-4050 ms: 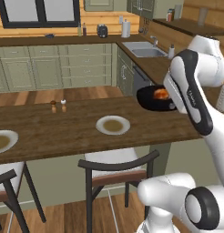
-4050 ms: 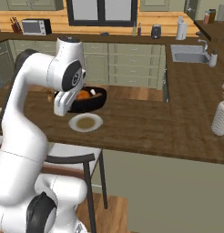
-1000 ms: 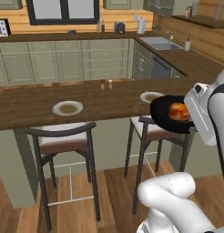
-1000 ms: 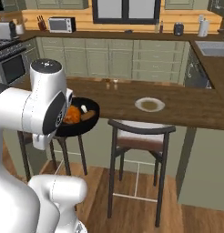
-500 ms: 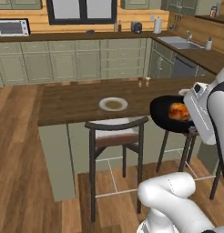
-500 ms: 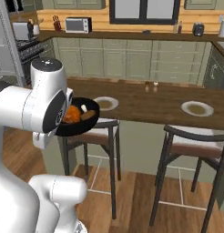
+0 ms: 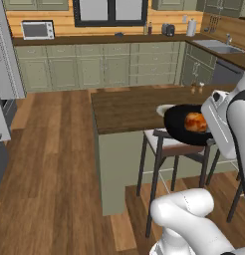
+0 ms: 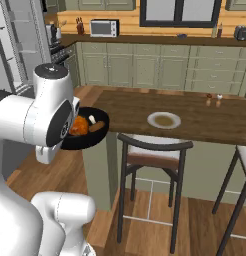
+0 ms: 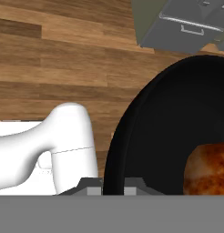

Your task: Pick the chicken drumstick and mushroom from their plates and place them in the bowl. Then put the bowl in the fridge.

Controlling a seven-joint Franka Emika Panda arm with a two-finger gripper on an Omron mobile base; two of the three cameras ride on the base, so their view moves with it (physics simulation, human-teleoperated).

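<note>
One black bowl (image 8: pixel 87 131) hangs at centre-left of the right base view, carried level beside the arm's bulky white forearm, above the wooden floor and short of the tabletop (image 8: pixel 195 117). The pincer (image 9: pixel 113 184), at the bottom of the hand view, is clamped tight on the bowl's rim. Inside lie the chicken drumstick (image 8: pixel 79 125) and the pale mushroom (image 8: pixel 92 119). Further right, a white plate (image 8: pixel 164 120) sits on the tabletop.

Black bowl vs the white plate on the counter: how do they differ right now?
The round glossy black bowl hangs in the air off the counter's end, carried by the arm; the round white plate with a beige centre lies flat on the wooden counter. The bowl holds the orange-brown chicken drumstick; the plate looks bare. Both are round, but the bowl is deeper and wider.
</note>
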